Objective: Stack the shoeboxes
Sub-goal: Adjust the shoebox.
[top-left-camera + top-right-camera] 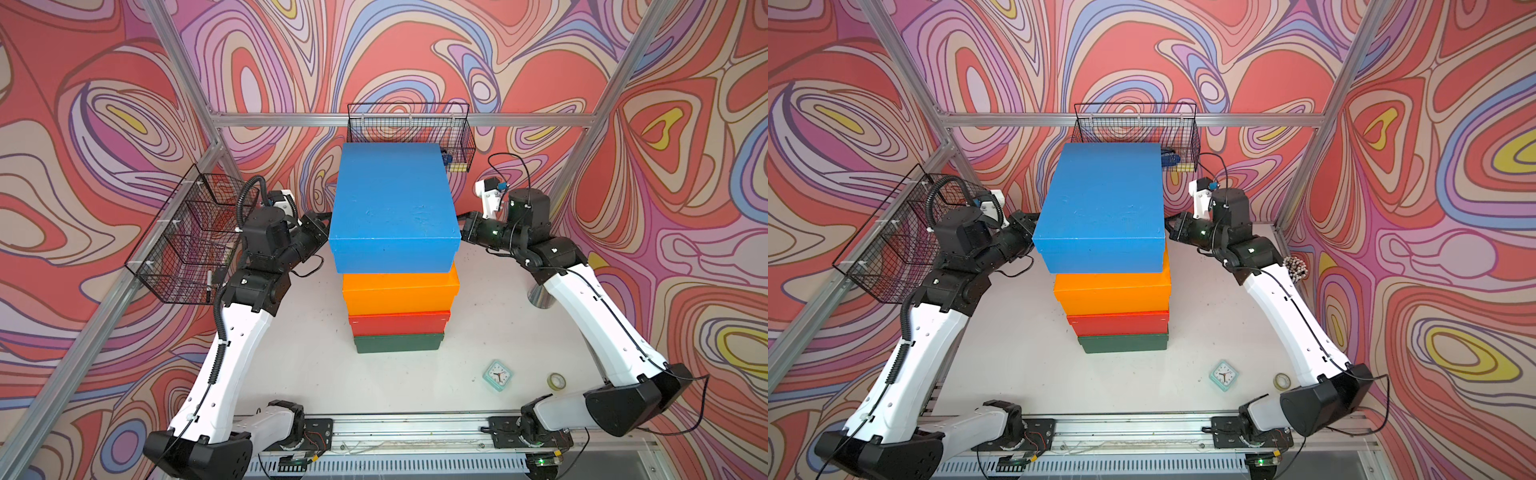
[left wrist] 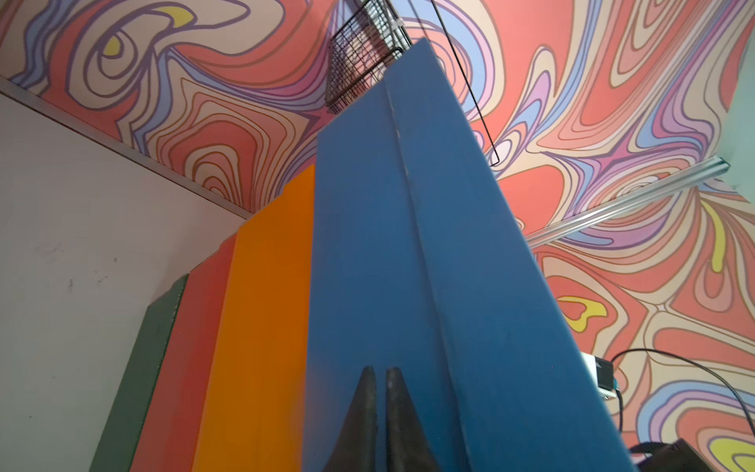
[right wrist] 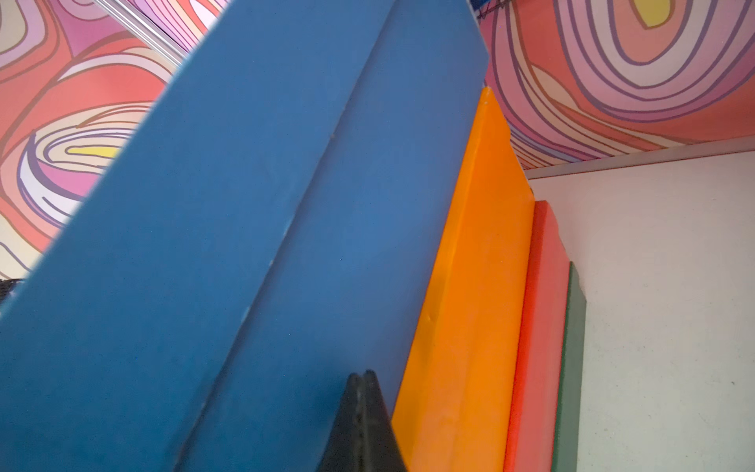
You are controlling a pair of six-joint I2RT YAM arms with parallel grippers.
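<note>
no text can be read on anything

We see walls point(image 1: 415, 50) on the left, far and right sides, all covered in a swirling print of coral, lilac, blue, cream and yellow bands with dark outlines. Silver aluminium frame bars point(image 1: 291, 119) run along the far wall and slant upward at the two far corners. The table point(image 1: 316, 374) is matte white, marked with small dark specks and scuffs. In both top views a black left wire basket point(image 1: 183, 249) hangs from the left bar, and a far wire basket point(image 1: 415, 124) hangs from the far bar. Along the near edge lies a metal rail point(image 1: 407, 428), with a slotted grey strip point(image 1: 395, 465) nearer to us. The light is soft and even, and we find only faint shadows.
</note>
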